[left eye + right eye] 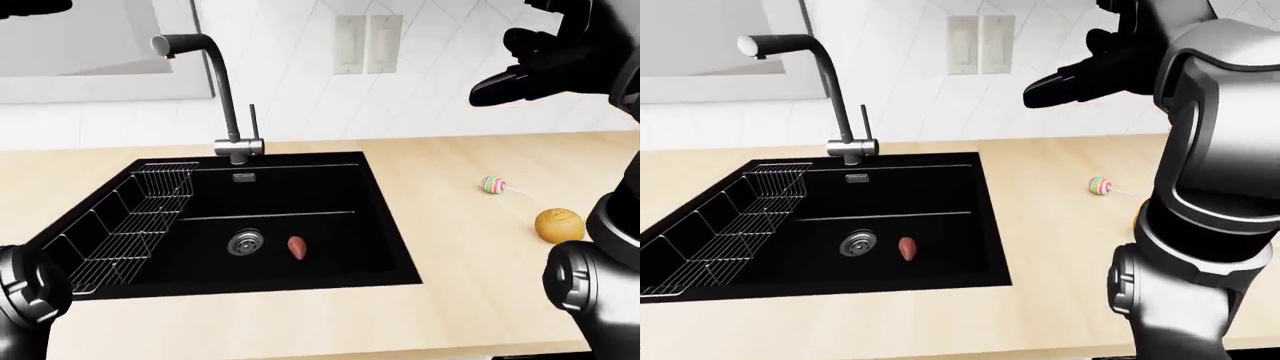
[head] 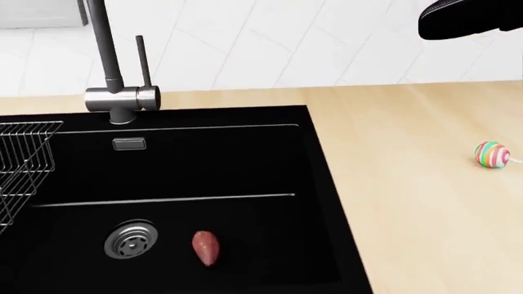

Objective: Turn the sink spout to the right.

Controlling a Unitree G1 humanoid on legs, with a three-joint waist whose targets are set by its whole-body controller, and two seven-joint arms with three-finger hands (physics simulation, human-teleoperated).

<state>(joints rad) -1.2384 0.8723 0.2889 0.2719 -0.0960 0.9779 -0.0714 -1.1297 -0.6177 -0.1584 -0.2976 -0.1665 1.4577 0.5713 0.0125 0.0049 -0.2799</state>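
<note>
The sink spout [image 1: 190, 41] is a dark grey arched faucet. It rises from a chrome base [image 1: 238, 146] at the top edge of the black sink [image 1: 385, 225], and its outlet [image 1: 160, 46] points to the view's left. A thin lever [image 1: 252, 120] stands upright beside it. My right hand [image 1: 1080, 75] is raised high over the counter, well to the right of the spout. Its fingers are spread open and hold nothing. It also shows in the left-eye view [image 1: 510, 75] and at the head view's top right [image 2: 470, 18]. My left hand is only partly seen, at the left-eye view's top left corner; a left arm joint [image 1: 25, 292] shows too.
A wire rack [image 1: 130, 225] sits in the sink's left part. A drain [image 2: 130, 240] and a reddish vegetable [image 2: 205, 248] lie in the basin. A striped lollipop [image 1: 492, 184] and an orange [image 1: 558, 224] lie on the wooden counter [image 1: 450, 315]. Wall switches [image 1: 366, 43] are above.
</note>
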